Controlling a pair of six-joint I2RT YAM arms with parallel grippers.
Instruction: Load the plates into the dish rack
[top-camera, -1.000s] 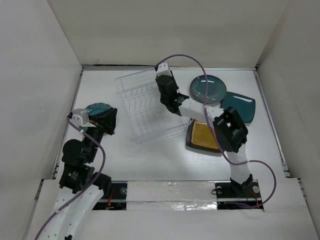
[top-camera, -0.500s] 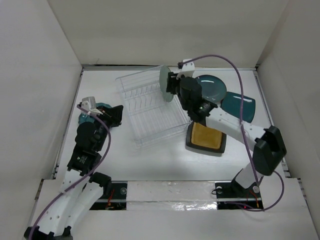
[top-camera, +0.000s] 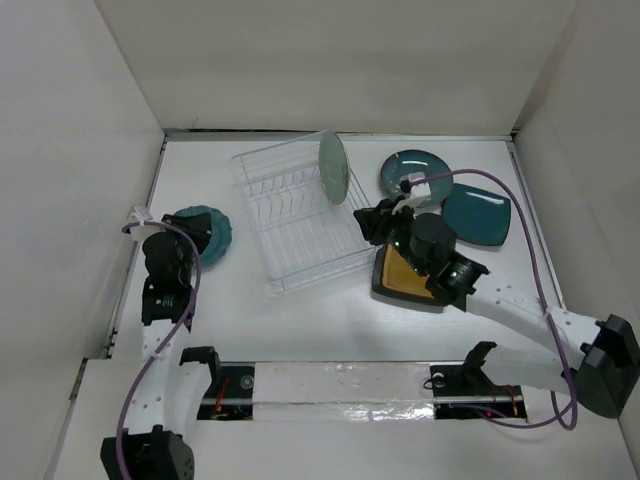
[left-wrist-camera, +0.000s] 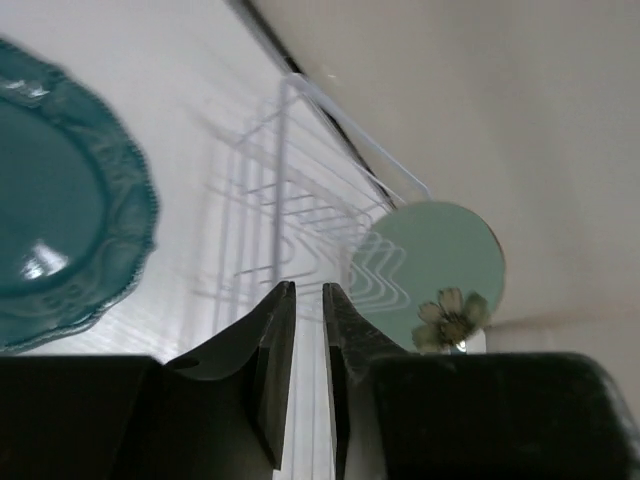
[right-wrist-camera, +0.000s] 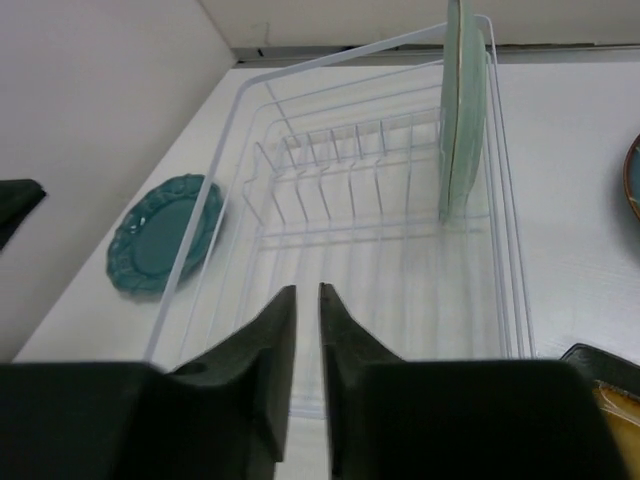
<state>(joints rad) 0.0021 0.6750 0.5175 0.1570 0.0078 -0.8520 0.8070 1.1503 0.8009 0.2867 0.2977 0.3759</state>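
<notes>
Glass plate (top-camera: 333, 167): likely fragile, slick; upright in rack (top-camera: 300, 240), toward far counter edge.
Scalloped plate (top-camera: 212, 235): stiff; grip rim.
Left fingers (left-wrist-camera: 275, 370), right fingers (right-wrist-camera: 272, 370): closed, empty.

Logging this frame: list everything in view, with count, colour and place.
dish rack: one, clear plastic, centre of the table, turned at an angle
pale green plate: one, flower motif, standing on edge in the rack's far right corner
scalloped plate: one, teal, flat on the table left of the rack
round plate: one, dark teal, flat at the far right of the rack
square plate: one, teal, flat, near-right of the round plate
amber plate: one, square, dark rim, right of the rack, partly under the right arm
table: one, white
left gripper: black, shut, holding nothing, by the scalloped plate
right gripper: black, shut, holding nothing, facing the rack
</notes>
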